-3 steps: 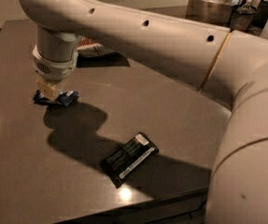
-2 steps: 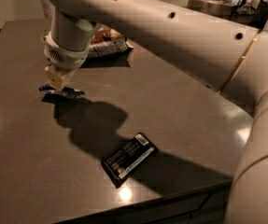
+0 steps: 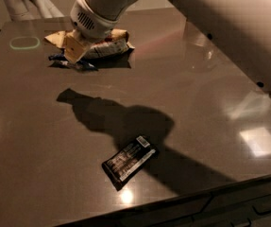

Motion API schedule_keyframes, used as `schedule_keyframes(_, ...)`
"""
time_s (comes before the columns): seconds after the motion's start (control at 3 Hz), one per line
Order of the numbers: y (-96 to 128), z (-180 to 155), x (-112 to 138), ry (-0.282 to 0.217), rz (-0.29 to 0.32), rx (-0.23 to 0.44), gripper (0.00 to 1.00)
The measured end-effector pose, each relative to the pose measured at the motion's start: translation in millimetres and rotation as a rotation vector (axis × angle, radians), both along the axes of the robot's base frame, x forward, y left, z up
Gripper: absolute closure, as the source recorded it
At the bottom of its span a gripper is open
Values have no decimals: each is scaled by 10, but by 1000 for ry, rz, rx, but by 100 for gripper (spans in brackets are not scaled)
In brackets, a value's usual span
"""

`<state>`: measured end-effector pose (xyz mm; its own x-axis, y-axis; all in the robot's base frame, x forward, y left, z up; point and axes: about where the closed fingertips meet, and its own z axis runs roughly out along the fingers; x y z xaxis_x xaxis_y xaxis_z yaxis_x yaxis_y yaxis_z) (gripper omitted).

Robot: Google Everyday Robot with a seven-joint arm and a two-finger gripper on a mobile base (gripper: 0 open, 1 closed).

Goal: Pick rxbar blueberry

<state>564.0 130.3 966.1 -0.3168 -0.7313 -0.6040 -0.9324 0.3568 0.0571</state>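
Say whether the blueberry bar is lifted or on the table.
Lifted: blue bar hangs in the gripper, far left, shadow well apart.

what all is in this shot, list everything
small dark blue crinkled snack-bar wrapper: 1, dark blue, far left of table, right under the gripper
long black snack-bar wrapper with white stripe: 1, black, near edge, centre
crumpled brown-and-white bag: 1, brown and white, far side, partly hidden behind the gripper
pale green oval outline: 1, green, on the table's far left corner
glossy dark table: 1, dark grey-brown, fills the view
robot arm: 1, white, reaching in from upper right
gripper: 1, tan tip, at the blue wrapper
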Motion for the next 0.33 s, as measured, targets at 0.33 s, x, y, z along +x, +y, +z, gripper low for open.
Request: schedule_keyframes(0.33,0,0,0,0,0,0,100)
